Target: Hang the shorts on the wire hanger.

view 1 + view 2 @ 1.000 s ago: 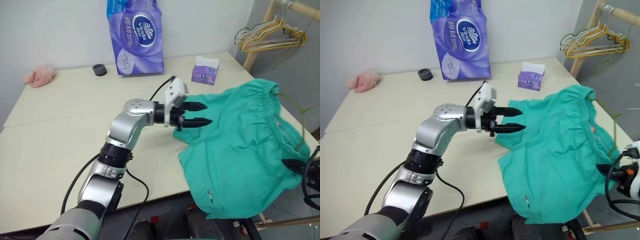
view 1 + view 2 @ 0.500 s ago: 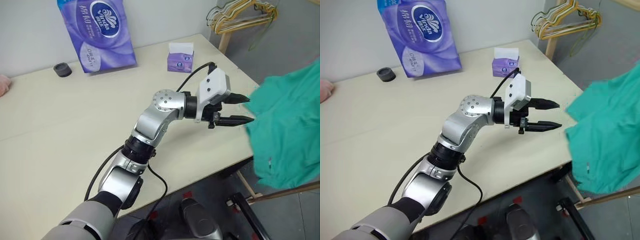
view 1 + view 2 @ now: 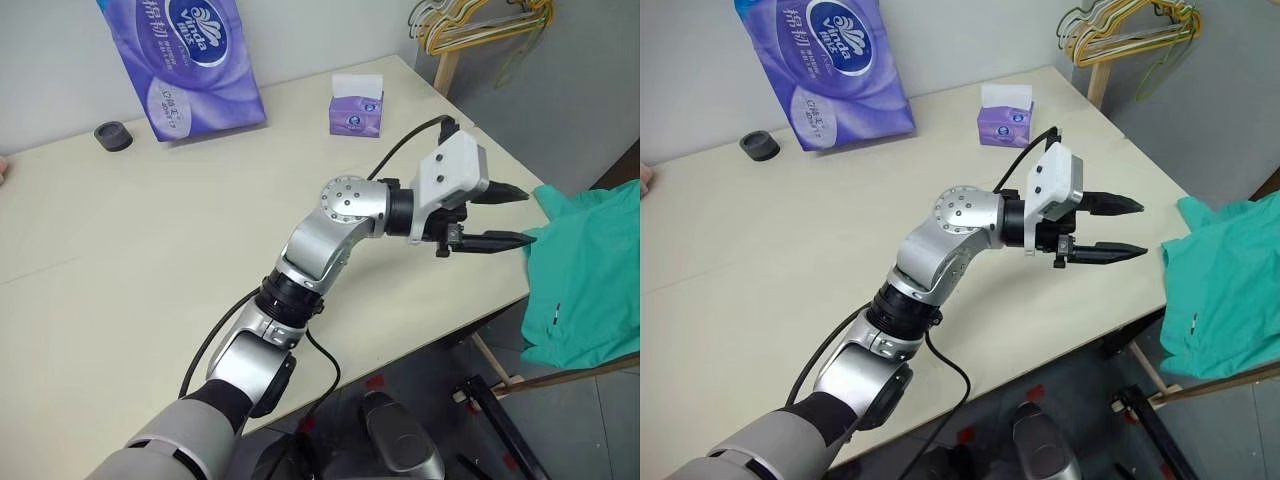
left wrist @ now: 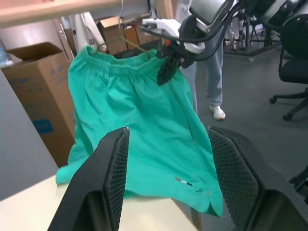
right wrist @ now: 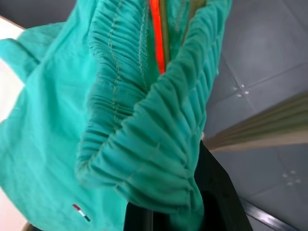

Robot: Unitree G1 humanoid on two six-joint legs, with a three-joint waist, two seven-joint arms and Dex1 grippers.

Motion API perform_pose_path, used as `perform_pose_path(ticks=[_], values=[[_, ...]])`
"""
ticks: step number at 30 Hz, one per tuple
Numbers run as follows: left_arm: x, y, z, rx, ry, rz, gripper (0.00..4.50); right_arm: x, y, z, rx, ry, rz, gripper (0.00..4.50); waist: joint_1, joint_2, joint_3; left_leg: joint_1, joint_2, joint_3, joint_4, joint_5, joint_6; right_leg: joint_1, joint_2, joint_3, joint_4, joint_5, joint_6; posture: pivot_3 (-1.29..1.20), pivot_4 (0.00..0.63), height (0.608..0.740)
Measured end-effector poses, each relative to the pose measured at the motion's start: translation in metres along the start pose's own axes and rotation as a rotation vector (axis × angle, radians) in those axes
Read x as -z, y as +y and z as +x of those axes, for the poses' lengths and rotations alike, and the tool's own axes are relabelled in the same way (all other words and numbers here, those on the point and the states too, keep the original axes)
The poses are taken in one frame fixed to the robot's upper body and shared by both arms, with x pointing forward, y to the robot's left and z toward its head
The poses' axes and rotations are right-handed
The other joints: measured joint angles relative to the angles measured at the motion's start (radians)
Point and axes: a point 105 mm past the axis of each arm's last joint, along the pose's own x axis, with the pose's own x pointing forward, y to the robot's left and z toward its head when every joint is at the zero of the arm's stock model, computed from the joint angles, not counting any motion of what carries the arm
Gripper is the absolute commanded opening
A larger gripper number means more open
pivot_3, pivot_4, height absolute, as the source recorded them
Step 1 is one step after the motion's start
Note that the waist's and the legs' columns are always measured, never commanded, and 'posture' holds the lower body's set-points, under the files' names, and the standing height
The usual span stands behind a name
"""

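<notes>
Teal shorts (image 4: 144, 125) beyond open left fingers (image 4: 113, 178), apart.

beige table (image 3: 120, 250) as landmark. on its far side, against the wall, a big purple tissue pack (image 3: 185, 55), standing upright. beside that pack, a small black round object (image 3: 113, 136). toward the table's far right corner, a small purple tissue box (image 3: 357, 105). beyond that corner, a bunch of yellowish hangers (image 3: 480, 22) on a wooden rack (image 3: 447, 72). off the table, a cardboard box (image 4: 36, 91), an office chair (image 4: 293, 67).
</notes>
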Motion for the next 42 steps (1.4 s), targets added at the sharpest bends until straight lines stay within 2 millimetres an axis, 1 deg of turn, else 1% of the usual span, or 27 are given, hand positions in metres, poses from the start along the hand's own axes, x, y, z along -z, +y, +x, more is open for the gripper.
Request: perform_pose_path(ticks=[2,8,12,16,23,25,35,37,38,42], values=[[-0.004,0.001,0.003,-0.001,-0.011,0.013,2.75,0.001,-0.001,0.003,-0.01,0.006,0.002,0.0,0.0,-0.001,0.0,0.0,0.0,0.0,0.0,0.0,0.0,0.0,0.0,0.0,0.0,0.0,0.0,-0.45,0.264,0.74],[-0.007,0.005,0.009,-0.015,-0.021,0.013,2.75,0.002,-0.004,0.007,-0.016,0.016,-0.008,0.0,0.001,-0.004,0.002,0.0,0.0,0.0,0.0,0.0,0.0,0.0,0.0,0.0,0.0,0.0,0.0,-0.45,0.259,0.74],[-0.012,0.008,0.012,-0.021,-0.035,0.03,2.75,-0.008,-0.009,0.011,0.01,-0.005,-0.005,0.0,-0.001,-0.004,0.003,0.0,-0.001,0.001,0.0,0.0,0.0,0.0,-0.002,0.001,0.0,0.0,0.001,-0.45,0.257,0.74],[-0.011,0.009,0.013,-0.023,-0.039,0.031,2.75,-0.022,-0.008,0.008,0.012,-0.03,-0.007,0.0,-0.005,-0.003,0.004,0.001,-0.001,0.001,0.0,0.0,0.0,0.0,-0.002,0.001,0.0,0.0,0.001,-0.45,0.257,0.74],[-0.01,0.009,0.014,-0.026,-0.04,0.028,2.75,-0.029,-0.002,0.007,-0.01,-0.04,0.003,0.0,-0.008,-0.001,0.005,0.001,-0.001,0.003,0.0,0.0,0.0,-0.001,-0.002,0.003,0.0,0.0,0.002,-0.45,0.254,0.74],[-0.01,0.01,0.014,-0.026,-0.04,0.029,2.75,-0.029,-0.001,0.007,-0.013,-0.033,0.003,0.0,-0.009,-0.001,0.005,0.001,-0.001,0.003,0.0,0.0,0.0,-0.001,-0.002,0.003,0.0,0.0,0.002,-0.45,0.252,0.74],[-0.009,0.009,0.014,-0.024,-0.037,0.047,2.75,-0.011,0.003,0.007,-0.025,0.026,-0.014,0.0,-0.009,-0.001,0.005,0.0,-0.001,0.004,0.0,0.0,0.0,-0.001,-0.002,0.004,0.0,0.001,0.004,-0.45,0.247,0.74],[-0.009,0.009,0.014,-0.023,-0.035,0.048,2.79,-0.01,0.004,0.007,-0.022,0.025,-0.021,0.56,-0.009,-0.001,0.005,0.001,-0.001,0.005,0.0,0.0,0.0,-0.001,-0.002,0.004,0.0,0.001,0.004,-0.45,0.246,0.74],[-0.009,0.009,0.014,-0.023,-0.034,0.048,2.79,-0.009,0.004,0.007,-0.024,0.027,-0.02,0.71,-0.009,-0.001,0.005,0.001,-0.001,0.005,0.0,0.0,0.0,-0.001,-0.002,0.004,0.0,0.002,0.004,-0.45,0.246,0.74],[-0.009,0.008,0.015,-0.02,-0.033,0.049,2.79,-0.004,0.006,0.004,-0.031,0.033,-0.027,2.04,-0.009,0.0,0.005,0.001,-0.001,0.005,0.0,0.0,0.0,-0.001,-0.002,0.005,0.001,0.002,0.004,-0.44,0.243,0.74]])
